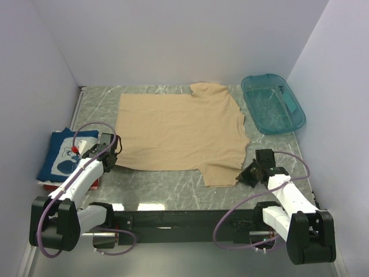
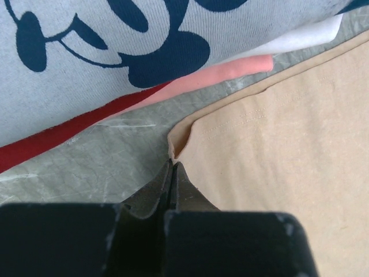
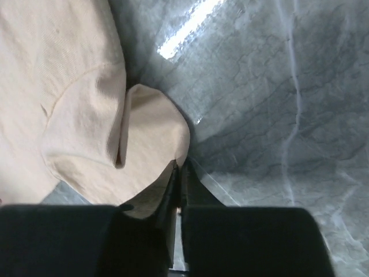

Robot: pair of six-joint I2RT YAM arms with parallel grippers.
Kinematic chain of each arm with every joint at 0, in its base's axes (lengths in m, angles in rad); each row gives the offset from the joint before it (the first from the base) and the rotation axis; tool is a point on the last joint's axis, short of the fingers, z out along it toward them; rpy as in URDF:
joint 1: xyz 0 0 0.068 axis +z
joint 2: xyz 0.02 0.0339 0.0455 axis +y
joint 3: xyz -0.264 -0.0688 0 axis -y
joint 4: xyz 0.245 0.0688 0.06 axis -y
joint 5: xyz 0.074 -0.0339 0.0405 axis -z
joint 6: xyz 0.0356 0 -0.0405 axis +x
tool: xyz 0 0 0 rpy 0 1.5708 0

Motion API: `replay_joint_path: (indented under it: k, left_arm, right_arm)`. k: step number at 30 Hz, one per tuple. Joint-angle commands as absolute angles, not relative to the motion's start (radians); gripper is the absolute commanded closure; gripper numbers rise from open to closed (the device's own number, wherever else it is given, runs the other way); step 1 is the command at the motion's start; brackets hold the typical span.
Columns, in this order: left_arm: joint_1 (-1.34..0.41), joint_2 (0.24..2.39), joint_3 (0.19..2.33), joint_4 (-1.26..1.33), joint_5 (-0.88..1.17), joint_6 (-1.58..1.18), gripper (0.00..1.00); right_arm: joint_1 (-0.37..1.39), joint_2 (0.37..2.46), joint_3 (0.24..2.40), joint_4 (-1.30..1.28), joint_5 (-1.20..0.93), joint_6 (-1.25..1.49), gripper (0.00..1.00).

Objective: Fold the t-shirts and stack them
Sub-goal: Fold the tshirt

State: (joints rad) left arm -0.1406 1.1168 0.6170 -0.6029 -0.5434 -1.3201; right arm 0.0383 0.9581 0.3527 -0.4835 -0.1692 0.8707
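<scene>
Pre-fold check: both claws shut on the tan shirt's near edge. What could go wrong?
Left claw pinches only the tan shirt's corner tip; it may slip out on lifting.
Right claw holds the sleeve edge, not the hem, so the fold may skew.
Navy shirt sits close left; could get dragged.

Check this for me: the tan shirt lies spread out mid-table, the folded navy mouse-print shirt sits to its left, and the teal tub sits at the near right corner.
One thing is wrong. The teal tub sits at the far right corner, not the near one, as the top external view shows. The rest holds: the tan shirt lies spread out mid-table, and the folded navy mouse-print shirt sits to its left.
</scene>
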Motion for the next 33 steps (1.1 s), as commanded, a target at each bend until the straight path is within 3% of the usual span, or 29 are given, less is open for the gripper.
replay_joint_path:
  k: [1, 5, 17, 33]
  left_arm:
    - [-0.137, 1.112, 0.652, -0.601, -0.551, -1.308, 0.99]
    - [-0.137, 1.106, 0.658, -0.621, -0.561, -1.312, 0.99]
    - [-0.137, 1.013, 0.62, -0.695, -0.587, -1.331, 0.99]
    - [-0.137, 0.801, 0.611, -0.85, -0.597, -1.345, 0.99]
  right_arm:
    - [0.045, 0.983, 0.357, -0.483, -0.172, 0.848, 1.0]
    - [0.046, 0.944, 0.368, -0.502, -0.166, 0.828, 1.0]
    - [0.045, 0.5, 0.477, -0.765, -0.129, 0.81, 1.0]
    - [0.045, 0.295, 0.676, -1.04, -0.141, 0.801, 1.0]
